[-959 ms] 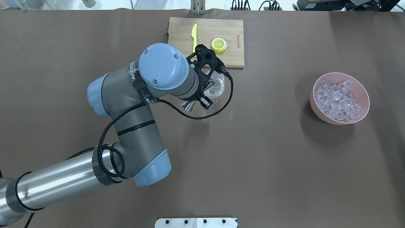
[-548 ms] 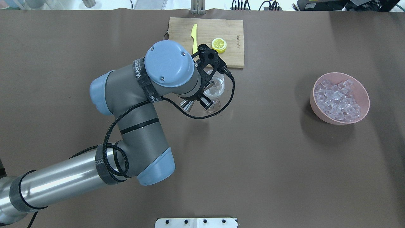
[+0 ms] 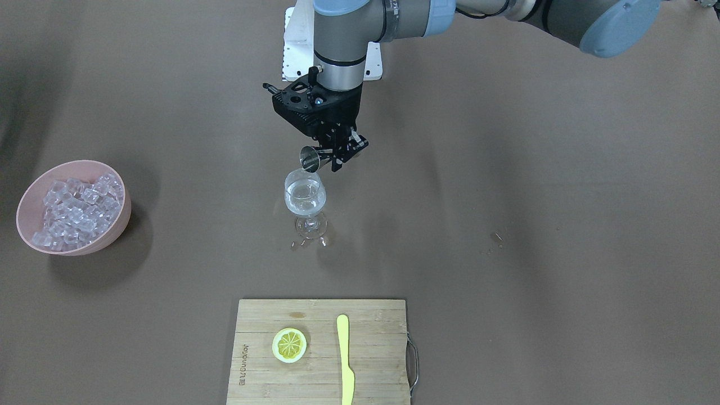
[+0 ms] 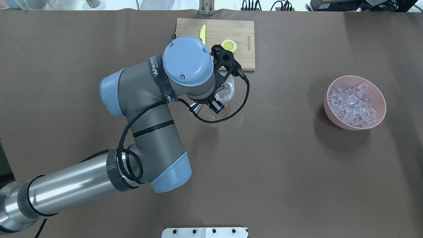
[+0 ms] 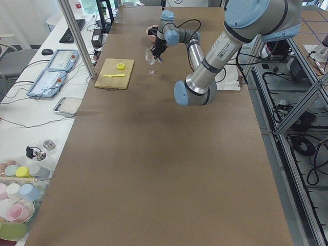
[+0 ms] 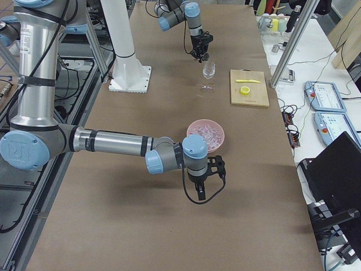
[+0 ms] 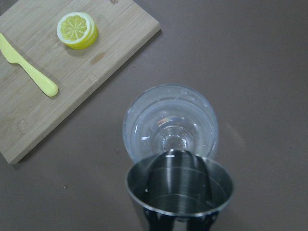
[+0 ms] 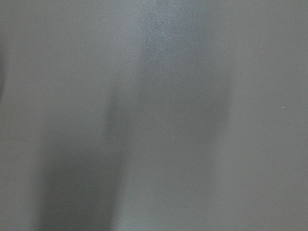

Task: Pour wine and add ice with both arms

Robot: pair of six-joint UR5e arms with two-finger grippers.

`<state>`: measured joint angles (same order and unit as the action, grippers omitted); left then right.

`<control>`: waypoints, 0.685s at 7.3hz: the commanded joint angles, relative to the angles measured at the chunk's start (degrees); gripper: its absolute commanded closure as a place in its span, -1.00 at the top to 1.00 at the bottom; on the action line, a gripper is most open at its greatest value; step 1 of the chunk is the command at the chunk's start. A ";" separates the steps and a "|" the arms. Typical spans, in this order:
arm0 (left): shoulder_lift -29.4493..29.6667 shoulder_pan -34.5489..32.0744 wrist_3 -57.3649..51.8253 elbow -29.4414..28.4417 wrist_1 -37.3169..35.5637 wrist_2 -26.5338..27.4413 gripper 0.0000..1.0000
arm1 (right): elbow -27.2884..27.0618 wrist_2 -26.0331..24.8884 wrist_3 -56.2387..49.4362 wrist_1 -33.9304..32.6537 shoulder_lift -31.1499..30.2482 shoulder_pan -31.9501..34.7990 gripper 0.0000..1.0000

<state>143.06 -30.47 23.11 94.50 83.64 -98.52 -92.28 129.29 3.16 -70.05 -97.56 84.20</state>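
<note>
The left gripper [image 3: 336,153] is clenched on a small steel jigger [image 3: 309,159], which is tipped with its mouth just above the 12 o'clock edge of the wine glass [image 3: 305,197] in the front-facing view. The wine [image 3: 305,203], a shallow clear pool, sits in the bowl of that glass, and the wrist view shows the jigger nearly drained. The ice [image 3: 76,209] is heaped in a pink bowl [image 3: 122,220] well apart at the glass's 9 o'clock. The cutting board [image 3: 320,368] lies at its 6 o'clock with a lemon slice [image 3: 289,344] and a yellow knife [image 3: 344,360] on it. The right gripper [image 6: 206,182] hangs over bare table [image 3: 534,169] at the bowl's 6 o'clock in the right-side view, and whether it is parted or closed cannot be told. The likeliest trouble is the jigger's lip clipping the thin rim as the arm draws away, which could topple the stemmed glass. Last drips may also land on the table if the jigger leaves while tilted. Later, cubes dropped from too high could splash the wine out or miss the narrow mouth. As for writing, a burnt-in brand mark [image 3: 242,365] runs along the board's 9 o'clock edge but is too small to read surely. A black strap [image 4: 158,71] on the left arm carries white letters beginning "WAN".
</note>
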 commanded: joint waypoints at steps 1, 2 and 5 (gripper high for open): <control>2.13 -0.03 -0.17 -1.86 -2.77 0.34 -1.00 | 0.08 -0.09 -0.09 0.00 0.00 0.00 1.00; 2.22 -0.03 -0.52 -1.86 -3.22 0.34 -1.00 | 0.08 0.00 0.00 0.00 0.00 0.00 1.00; 3.01 -0.30 -1.05 -2.48 -5.49 0.43 -1.00 | 0.08 0.00 0.00 0.00 0.00 0.00 1.00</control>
<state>145.44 -30.69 22.33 92.19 79.80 -98.16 -92.20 129.25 3.16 -70.05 -97.56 84.20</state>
